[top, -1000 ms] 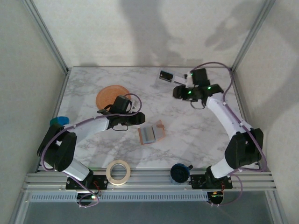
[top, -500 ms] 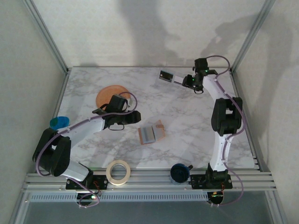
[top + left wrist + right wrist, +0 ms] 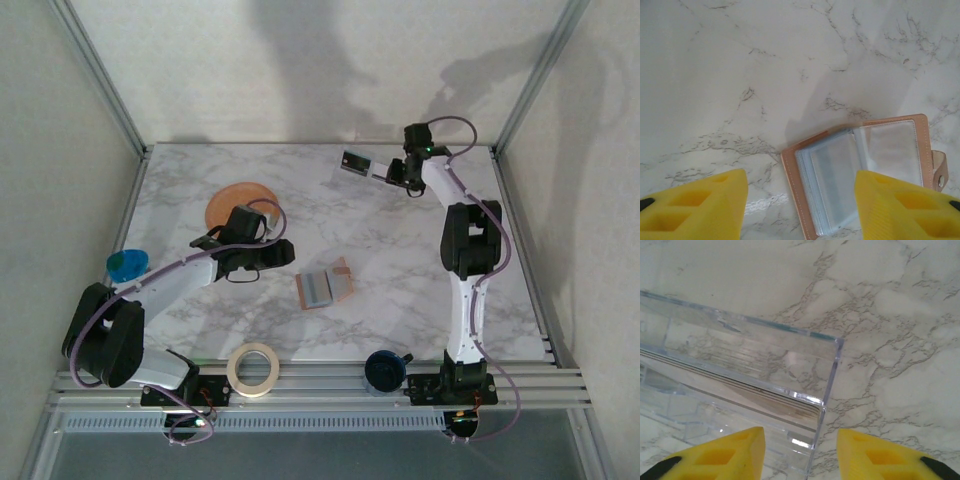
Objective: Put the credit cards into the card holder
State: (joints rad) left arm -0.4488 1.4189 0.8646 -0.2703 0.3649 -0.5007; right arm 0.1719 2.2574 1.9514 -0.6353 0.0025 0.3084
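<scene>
- card holder (image 3: 325,287) lay open mid-frame on bench (image 3: 400,250)
- left fingers (image 3: 695,205) spread, empty, just left of it
- right fingers (image 3: 715,455) straddled clear case (image 3: 740,365) corner, upper right; can't tell if pinching
- dark card (image 3: 352,162) at case's left end

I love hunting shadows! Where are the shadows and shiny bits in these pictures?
Top external: big dark shadows on the back wall. Left wrist: a soft grey shadow beside the card holder. Right wrist: bright glints along the clear box.
</scene>
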